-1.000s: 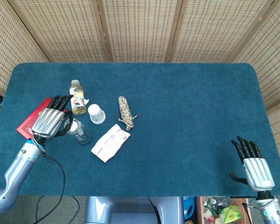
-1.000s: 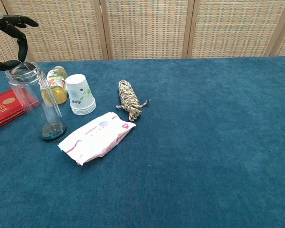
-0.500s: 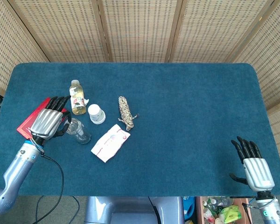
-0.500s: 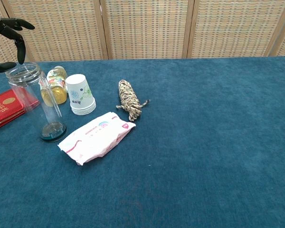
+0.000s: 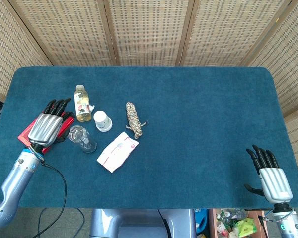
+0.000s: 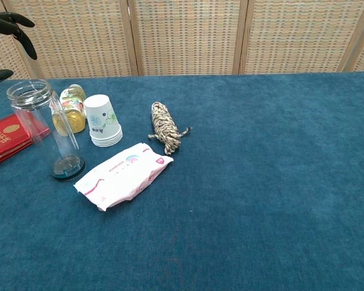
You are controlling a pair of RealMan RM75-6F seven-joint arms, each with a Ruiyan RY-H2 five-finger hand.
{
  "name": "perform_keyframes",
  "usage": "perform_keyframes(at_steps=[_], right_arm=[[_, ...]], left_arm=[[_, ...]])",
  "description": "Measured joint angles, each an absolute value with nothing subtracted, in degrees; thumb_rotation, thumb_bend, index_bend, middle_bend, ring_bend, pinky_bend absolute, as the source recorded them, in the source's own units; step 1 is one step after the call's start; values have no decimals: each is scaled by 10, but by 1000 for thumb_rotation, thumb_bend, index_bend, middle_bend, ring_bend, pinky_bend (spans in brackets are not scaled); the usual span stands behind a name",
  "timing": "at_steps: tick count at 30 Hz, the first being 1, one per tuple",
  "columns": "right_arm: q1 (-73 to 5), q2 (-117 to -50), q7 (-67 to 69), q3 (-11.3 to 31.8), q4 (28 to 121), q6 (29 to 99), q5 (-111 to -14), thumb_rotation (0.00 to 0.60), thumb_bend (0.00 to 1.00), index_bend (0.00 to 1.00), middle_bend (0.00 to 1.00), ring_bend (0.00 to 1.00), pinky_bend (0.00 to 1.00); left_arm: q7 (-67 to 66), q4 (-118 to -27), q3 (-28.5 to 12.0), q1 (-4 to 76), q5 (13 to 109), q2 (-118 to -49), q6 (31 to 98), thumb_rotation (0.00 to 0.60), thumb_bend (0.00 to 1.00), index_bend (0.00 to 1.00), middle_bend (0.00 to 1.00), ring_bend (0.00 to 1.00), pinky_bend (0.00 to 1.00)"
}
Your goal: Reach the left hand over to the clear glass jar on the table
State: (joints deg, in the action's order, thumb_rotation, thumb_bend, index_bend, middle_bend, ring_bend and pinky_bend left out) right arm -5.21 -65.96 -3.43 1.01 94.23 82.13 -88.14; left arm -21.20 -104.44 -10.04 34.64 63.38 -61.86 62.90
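The robot's left hand [image 5: 44,127] hovers over the left end of the blue-carpeted bench [image 5: 198,114], fingers spread apart and holding nothing. It sits above a red booklet [image 5: 26,132] and just to the left of the clear glass jar [image 5: 82,139], with a narrow gap between them. In the chest view only the dark fingertips [image 6: 6,23] of that hand show at the upper left corner, above and to the left of the jar's open mouth.

The jar stands upright near the bench's left side, lid off, its dark base resting on the cloth. Behind it lies a small bottle of yellow liquid [image 5: 82,102], and just to the right of that stands a stack of white paper cups [image 5: 102,120], which in the chest view reads as upside down. A pink-and-white pack of wipes [image 5: 117,151] lies flat in front of the cups, close to the jar's right. A coiled bundle of speckled rope [image 5: 134,119] lies further right, apart from the rest.

At the far right, near the bench's front corner, the right hand [image 5: 268,171] rests with its fingers extended and apart, empty, well away from every object. Woven cane screens [image 5: 149,29] close off the back of the scene.
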Motion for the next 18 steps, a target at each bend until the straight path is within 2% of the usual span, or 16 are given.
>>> perform_keyframes(at_steps=[3, 6, 13, 18], right_arm=[[-52, -660, -34, 10, 942, 821, -881, 600, 0, 3, 0, 0, 0], [-52, -659, -33, 10, 942, 822, -882, 600, 0, 3, 0, 0, 0], [-51, -661, -31, 10, 940, 828, -888, 600, 0, 3, 0, 0, 0], [-50, -664, -28, 11, 936, 838, -896, 600, 0, 3, 0, 0, 0]], left_arm=[[-205, -1051, -101, 341, 640, -615, 639, 600, 442, 120, 0, 0, 0], [-194, -1062, -99, 330, 657, -610, 657, 600, 321, 11, 0, 0, 0], [-193, -1082, -67, 277, 718, -604, 734, 600, 140, 0, 0, 0, 0], [-190, -1080, -23, 222, 772, -611, 790, 600, 86, 0, 0, 0, 0]])
